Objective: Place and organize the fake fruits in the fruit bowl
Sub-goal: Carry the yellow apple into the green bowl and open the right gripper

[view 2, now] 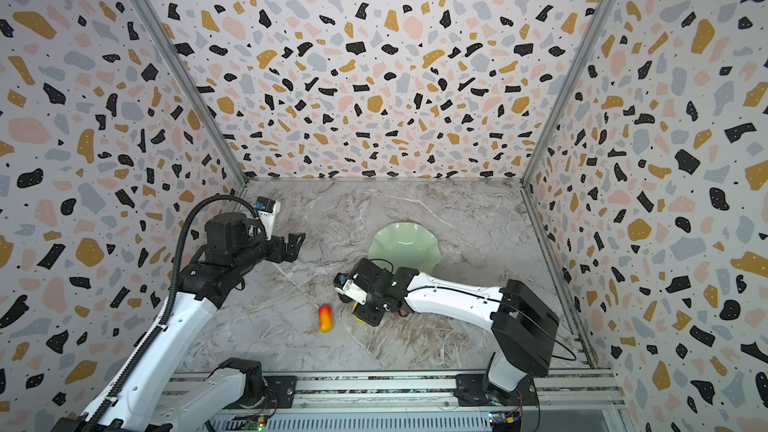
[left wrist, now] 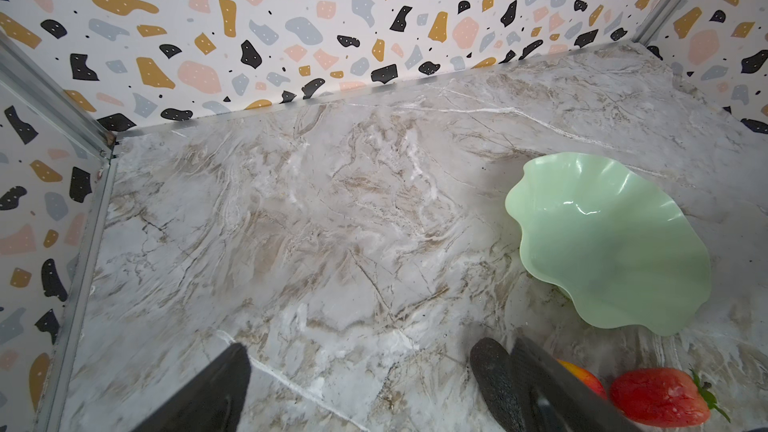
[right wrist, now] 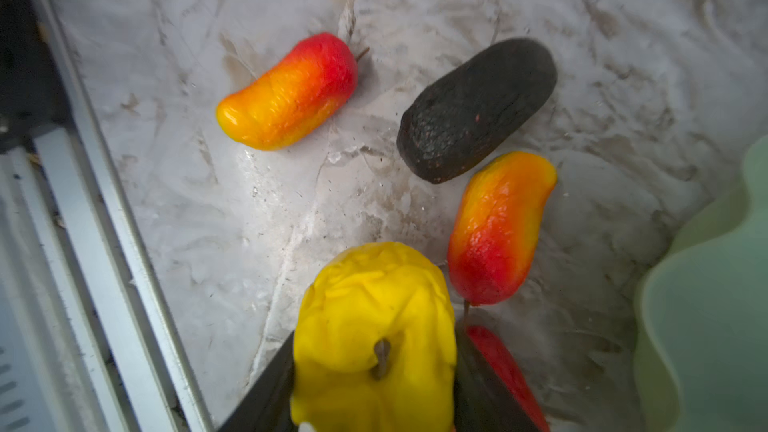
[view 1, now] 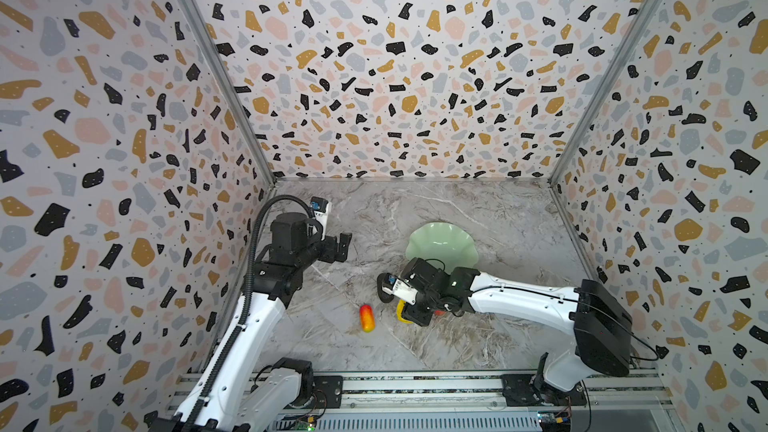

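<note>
Nearest the front rail point(view 1: 415, 384), one red-orange fruit point(view 1: 366, 317) lies alone on the marble worktop point(view 1: 436, 351). Just to its right, the right pincer point(right wrist: 372, 388) is clamped on the lumpy yellow fruit point(right wrist: 374, 305). Past it, the second red-orange fruit point(right wrist: 498, 230), the dark oval fruit point(right wrist: 478, 110) and the strawberry point(left wrist: 660, 396) lie close together on the worktop, all outside the fruit bowl point(view 1: 440, 243) just behind them. About level with the bowl and well to the left, the left pincer point(view 1: 338, 247) hangs with its jaws wide apart.

Bare tabletop point(left wrist: 291, 222) left of fruit bowl point(left wrist: 615, 243); dark oval point(right wrist: 478, 110), orange fruit point(right wrist: 498, 230) close beside right pincer point(right wrist: 374, 392).
</note>
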{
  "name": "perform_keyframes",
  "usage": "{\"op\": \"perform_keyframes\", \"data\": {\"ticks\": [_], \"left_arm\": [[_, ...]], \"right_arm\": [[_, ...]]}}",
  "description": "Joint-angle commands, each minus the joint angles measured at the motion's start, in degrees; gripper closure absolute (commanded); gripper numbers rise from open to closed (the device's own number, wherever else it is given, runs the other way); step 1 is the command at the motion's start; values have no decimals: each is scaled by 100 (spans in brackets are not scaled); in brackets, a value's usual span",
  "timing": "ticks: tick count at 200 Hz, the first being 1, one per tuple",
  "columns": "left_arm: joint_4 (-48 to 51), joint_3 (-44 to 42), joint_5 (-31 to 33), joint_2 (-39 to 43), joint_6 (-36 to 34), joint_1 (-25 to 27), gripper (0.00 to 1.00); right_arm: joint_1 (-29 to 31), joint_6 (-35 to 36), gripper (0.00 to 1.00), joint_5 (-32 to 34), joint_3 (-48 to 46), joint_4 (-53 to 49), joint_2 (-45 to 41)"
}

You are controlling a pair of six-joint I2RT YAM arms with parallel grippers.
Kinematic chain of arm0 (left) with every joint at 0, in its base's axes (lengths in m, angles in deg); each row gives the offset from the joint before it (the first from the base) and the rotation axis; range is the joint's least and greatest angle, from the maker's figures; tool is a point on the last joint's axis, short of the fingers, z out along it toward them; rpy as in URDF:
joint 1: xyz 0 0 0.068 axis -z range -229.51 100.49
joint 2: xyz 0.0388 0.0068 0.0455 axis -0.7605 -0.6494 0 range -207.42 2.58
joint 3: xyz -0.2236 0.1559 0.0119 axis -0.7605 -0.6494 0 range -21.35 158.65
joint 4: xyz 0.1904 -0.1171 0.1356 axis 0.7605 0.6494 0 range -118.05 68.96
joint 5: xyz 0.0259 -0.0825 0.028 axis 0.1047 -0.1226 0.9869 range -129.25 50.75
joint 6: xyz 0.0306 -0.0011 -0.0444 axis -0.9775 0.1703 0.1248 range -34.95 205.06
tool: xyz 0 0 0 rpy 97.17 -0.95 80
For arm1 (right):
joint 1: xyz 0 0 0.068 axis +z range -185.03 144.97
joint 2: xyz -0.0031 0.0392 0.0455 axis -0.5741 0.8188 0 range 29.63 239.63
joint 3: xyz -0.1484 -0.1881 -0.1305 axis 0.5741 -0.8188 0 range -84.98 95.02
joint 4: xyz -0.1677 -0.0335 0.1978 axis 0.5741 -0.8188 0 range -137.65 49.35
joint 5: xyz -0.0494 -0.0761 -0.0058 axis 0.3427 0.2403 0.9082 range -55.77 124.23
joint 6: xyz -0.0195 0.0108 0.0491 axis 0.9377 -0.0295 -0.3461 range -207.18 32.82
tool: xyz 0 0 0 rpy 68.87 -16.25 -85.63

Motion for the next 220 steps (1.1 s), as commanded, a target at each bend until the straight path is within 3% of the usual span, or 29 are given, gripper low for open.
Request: {"op": "perform_keyframes", "data": {"ticks": [1,41,92,140,220], "left_arm": [[-195,-72,-82,62,-41,-40,0],[-206,-80,-108,61,-30,-40,0],[-205,-98,-117,109,-31,-40,0],[-206,-89,-160,97,-35,-40,0],[-212,-115,-129,105,-42,-65,0]], "right_arm": [[-515,109,68,256,295,-27,-587],[-1703,90,72,538,398,520,-659],[-2820,-40,75,403,604,801,244],[-3130,-186,75,201,633,1254,914],[-3134,-282,72,119,718,1495,1557]]}}
